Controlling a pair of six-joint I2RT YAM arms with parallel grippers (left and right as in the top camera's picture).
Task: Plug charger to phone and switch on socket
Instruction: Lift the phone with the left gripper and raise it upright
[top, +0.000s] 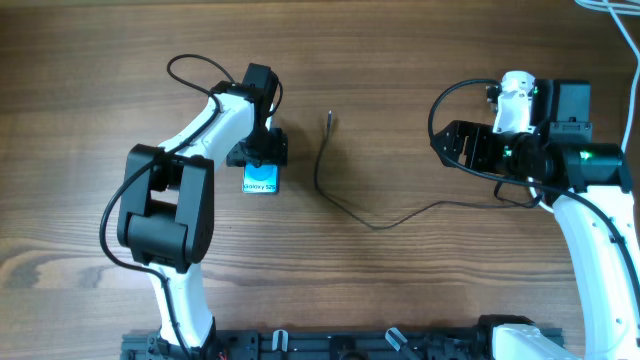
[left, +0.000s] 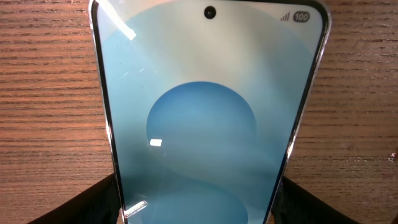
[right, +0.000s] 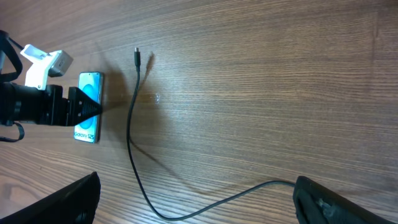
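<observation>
The phone (top: 260, 181), with a cyan screen, lies flat on the wooden table. It fills the left wrist view (left: 205, 124) and shows small in the right wrist view (right: 89, 84). My left gripper (top: 262, 152) is over its far end, one black finger against each long edge (left: 199, 208). The charger (top: 350, 208) is a thin black cable curving across the middle of the table. Its plug tip (top: 330, 116) lies free to the right of the phone, also in the right wrist view (right: 137, 57). My right gripper (top: 462, 146) is wide open and empty above the cable (right: 196, 182). The socket is out of view.
A thicker white cable (top: 622, 22) crosses the top right corner of the overhead view. Bare wood lies between the phone and the plug tip. A black rail (top: 340, 345) runs along the front edge.
</observation>
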